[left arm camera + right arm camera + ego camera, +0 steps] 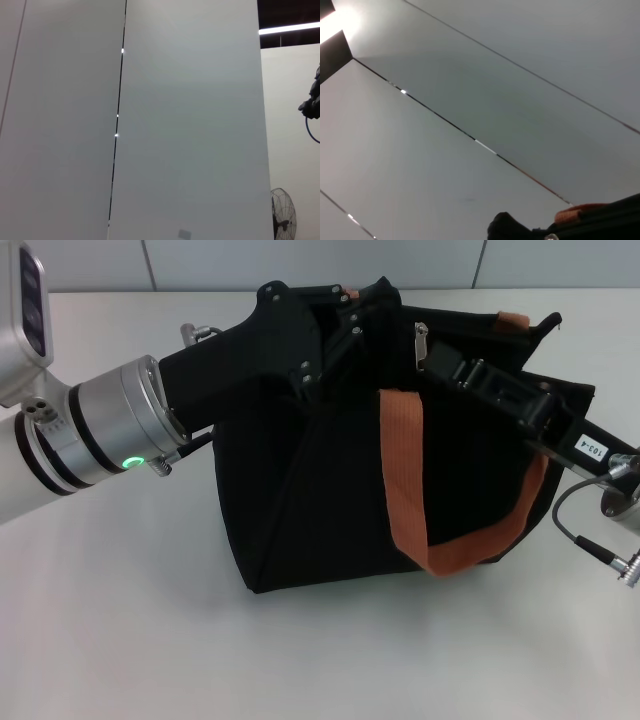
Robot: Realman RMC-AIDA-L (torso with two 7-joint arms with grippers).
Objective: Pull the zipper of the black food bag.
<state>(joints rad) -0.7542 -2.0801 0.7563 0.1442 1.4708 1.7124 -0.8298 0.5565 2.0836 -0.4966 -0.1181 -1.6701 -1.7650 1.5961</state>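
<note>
Both arms close on the black food bag (330, 500), standing mid-table. The left gripper (335, 325) braces its top edge; the right gripper (455, 370) nears the zipper (421, 344). The left fingers are nearly shut; the right finger state cannot be told. Soft fabric likely sags, so grip the stiff tab.

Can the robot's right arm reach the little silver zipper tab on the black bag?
Probably yes. The right gripper is already at the top of the black food bag, right beside the silver zipper, with nothing between them. The orange strap hangs lower, out of the way.
</note>
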